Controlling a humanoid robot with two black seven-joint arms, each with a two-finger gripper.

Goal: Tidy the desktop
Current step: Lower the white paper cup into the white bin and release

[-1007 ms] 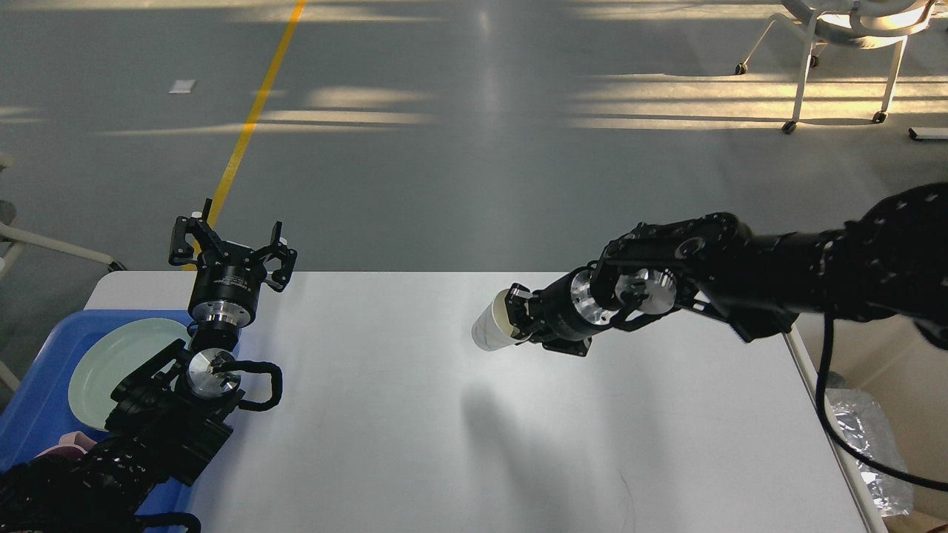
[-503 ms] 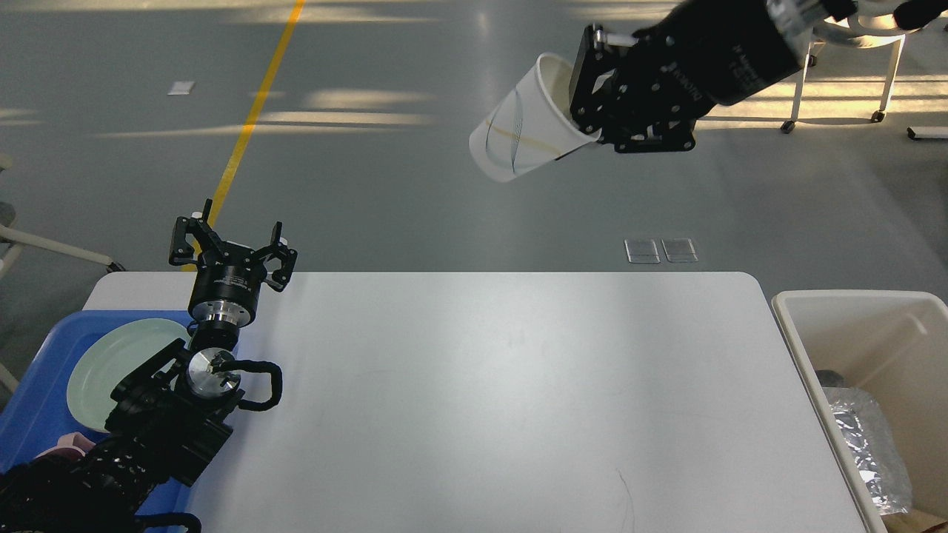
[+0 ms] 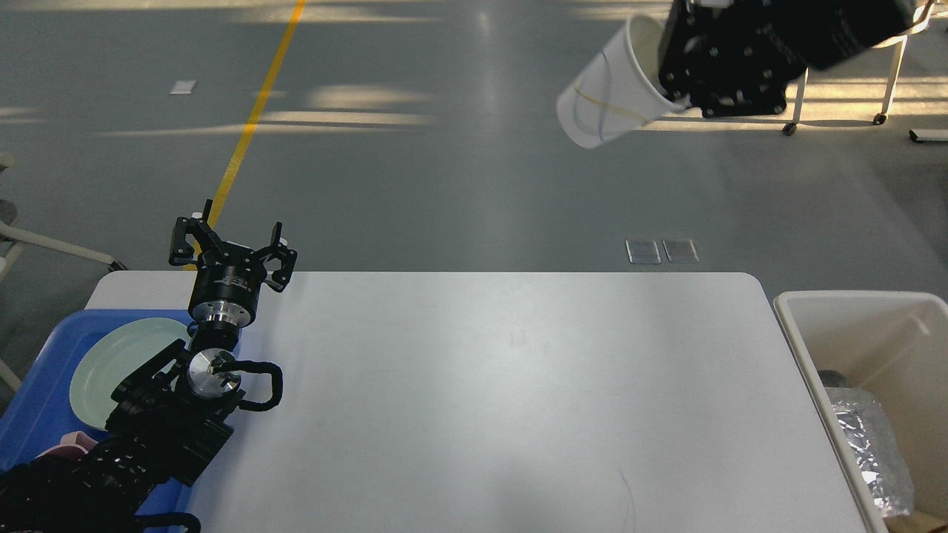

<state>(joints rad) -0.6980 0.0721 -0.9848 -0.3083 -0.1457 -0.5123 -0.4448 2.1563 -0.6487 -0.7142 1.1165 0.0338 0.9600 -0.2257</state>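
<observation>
The white desktop [image 3: 489, 400] fills the lower middle of the head view, its surface bare. High at the top right, my right gripper [image 3: 678, 70] is shut on the rim of a white paper cup [image 3: 603, 100] with blue and yellow lines. The cup hangs tilted, mouth toward the gripper, well above the floor beyond the desktop's far edge. My left gripper [image 3: 229, 240] stands open and empty over the desktop's far left corner, fingers pointing up and away.
A blue tray [image 3: 33, 392] at the left holds a pale green plate [image 3: 111, 363] and something pink [image 3: 63, 448]. An off-white bin [image 3: 852, 318] beside the desktop's right edge contains crumpled foil [image 3: 866, 444]. A white chair frame [image 3: 807, 66] stands on the floor behind.
One second ago the right gripper held the cup low over the desktop. It has since lifted the cup high and carried it to the right. The left arm has stayed still.
</observation>
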